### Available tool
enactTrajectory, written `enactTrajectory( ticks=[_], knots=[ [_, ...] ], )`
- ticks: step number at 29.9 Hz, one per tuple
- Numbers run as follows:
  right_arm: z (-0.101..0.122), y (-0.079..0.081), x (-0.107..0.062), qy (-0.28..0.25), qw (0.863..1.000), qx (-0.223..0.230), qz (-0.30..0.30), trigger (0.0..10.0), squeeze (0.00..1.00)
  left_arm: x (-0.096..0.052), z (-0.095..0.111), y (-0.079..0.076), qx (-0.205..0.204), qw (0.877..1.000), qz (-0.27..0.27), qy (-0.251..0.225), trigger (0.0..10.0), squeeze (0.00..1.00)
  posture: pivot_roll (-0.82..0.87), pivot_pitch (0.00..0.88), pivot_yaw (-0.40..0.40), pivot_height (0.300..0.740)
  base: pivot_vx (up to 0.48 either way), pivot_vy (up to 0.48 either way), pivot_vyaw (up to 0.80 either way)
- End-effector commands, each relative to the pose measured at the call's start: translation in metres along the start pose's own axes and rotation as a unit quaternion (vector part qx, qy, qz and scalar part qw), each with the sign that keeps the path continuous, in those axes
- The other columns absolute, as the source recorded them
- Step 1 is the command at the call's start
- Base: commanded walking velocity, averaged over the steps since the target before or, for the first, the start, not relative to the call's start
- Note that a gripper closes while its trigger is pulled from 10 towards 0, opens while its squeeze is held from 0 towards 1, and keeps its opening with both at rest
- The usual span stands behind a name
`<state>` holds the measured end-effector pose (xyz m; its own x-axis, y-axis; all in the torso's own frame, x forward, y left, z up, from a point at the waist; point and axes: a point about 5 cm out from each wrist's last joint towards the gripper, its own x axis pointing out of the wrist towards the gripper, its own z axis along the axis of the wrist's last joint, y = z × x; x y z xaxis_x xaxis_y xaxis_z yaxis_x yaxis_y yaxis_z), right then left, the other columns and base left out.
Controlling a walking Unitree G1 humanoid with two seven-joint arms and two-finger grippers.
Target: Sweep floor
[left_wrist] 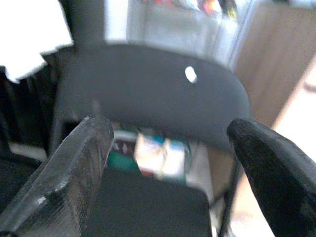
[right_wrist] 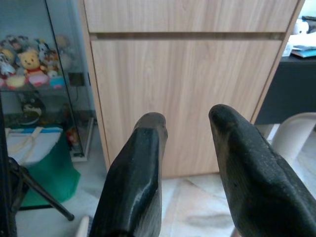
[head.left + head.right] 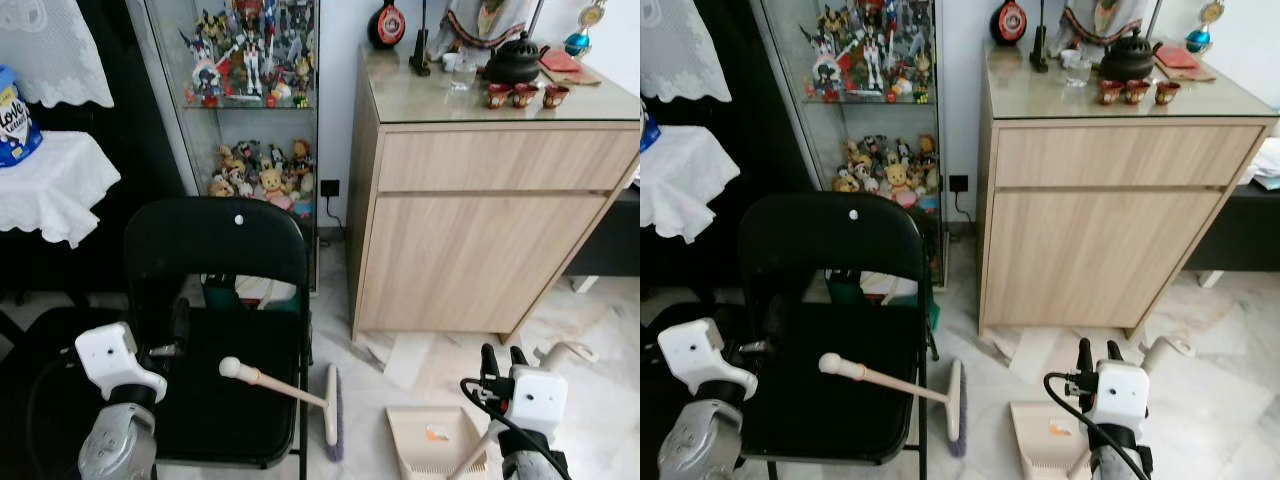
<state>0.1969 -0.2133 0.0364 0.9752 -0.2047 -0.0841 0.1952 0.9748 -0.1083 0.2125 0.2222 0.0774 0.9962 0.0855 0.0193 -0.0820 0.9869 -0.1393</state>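
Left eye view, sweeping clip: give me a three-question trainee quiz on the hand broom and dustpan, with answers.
1. True or false: the beige plastic dustpan lies on the black folding chair.
2. On what does the brush head of the wooden-handled hand broom rest?
A. the floor
B. the wooden cabinet
C. the dustpan
3. Fill in: the open left gripper faces the chair's ____.

Key:
1. False: it lies on the marble floor, near the right gripper.
2. A: the handle end is in the air above the seat.
3. Backrest.
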Motion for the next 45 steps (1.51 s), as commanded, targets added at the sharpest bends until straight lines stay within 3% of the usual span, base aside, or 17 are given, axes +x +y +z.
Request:
enactTrajectory(
  ticks=[1,5,6,7,13,20,28,32,41,42,45],
  knots=[
    [-0.003,-0.001,-0.001,0.005,1.0,0.001,-0.002,10.0,0.0,-0.005,0.0,0.001,0.007,1.0,-0.005,0.01,10.0,0.0,-0.1,0.0,0.016,0.74,0.0,0.0,0.0],
    [-0.007,0.001,-0.003,0.014,1.0,-0.002,0.002,10.0,0.0,-0.023,-0.01,0.012,0.002,0.999,0.022,0.04,10.0,0.0,-0.08,0.0,0.012,0.74,0.0,0.0,0.0],
    [-0.008,0.001,-0.004,0.016,1.0,-0.002,0.003,10.0,0.0,-0.024,-0.011,0.014,-0.005,0.999,0.032,0.044,10.0,0.55,-0.08,0.0,0.012,0.74,0.0,0.0,0.0],
    [-0.01,0.002,-0.004,0.019,1.0,-0.002,0.004,10.0,0.0,-0.025,-0.012,0.015,-0.016,0.998,0.044,0.046,10.0,1.0,-0.08,0.0,0.009,0.74,0.0,0.0,0.0],
    [-0.014,0.004,-0.005,0.026,1.0,-0.003,0.007,10.0,0.0,-0.024,-0.013,0.019,-0.074,0.993,0.087,0.041,10.0,1.0,-0.09,0.0,0.011,0.74,0.0,0.0,0.0],
    [-0.018,0.002,-0.006,0.031,0.999,-0.004,0.006,10.0,0.0,-0.021,-0.012,0.008,-0.131,0.99,0.03,0.052,10.0,1.0,-0.08,0.0,0.01,0.74,0.0,0.0,0.0],
    [-0.02,0.003,-0.006,0.033,0.999,-0.004,0.008,10.0,0.0,-0.022,-0.013,0.01,-0.121,0.991,0.03,0.049,10.0,1.0,-0.08,0.0,0.008,0.74,0.0,0.0,0.0],
    [-0.021,0.001,-0.006,0.035,0.999,-0.005,0.008,10.0,0.0,-0.023,-0.008,0.003,-0.119,0.992,-0.001,0.042,10.0,1.0,-0.08,0.0,0.005,0.74,0.0,0.0,0.0],
    [-0.022,0.001,-0.005,0.036,0.999,-0.006,0.01,10.0,0.0,-0.029,-0.007,-0.008,-0.067,0.993,-0.07,0.063,10.0,1.0,-0.07,0.0,0.003,0.74,0.0,0.0,0.0],
    [-0.022,0.002,-0.005,0.037,0.999,-0.006,0.011,10.0,0.0,-0.029,-0.008,-0.009,-0.052,0.993,-0.078,0.069,10.0,0.0,-0.07,0.0,0.003,0.74,0.0,0.0,0.0],
    [-0.023,0.003,-0.005,0.038,0.999,-0.006,0.012,10.0,0.0,-0.03,-0.01,-0.009,-0.035,0.994,-0.079,0.073,10.0,0.0,-0.07,0.0,0.004,0.74,0.0,0.0,0.0]
  ],
)
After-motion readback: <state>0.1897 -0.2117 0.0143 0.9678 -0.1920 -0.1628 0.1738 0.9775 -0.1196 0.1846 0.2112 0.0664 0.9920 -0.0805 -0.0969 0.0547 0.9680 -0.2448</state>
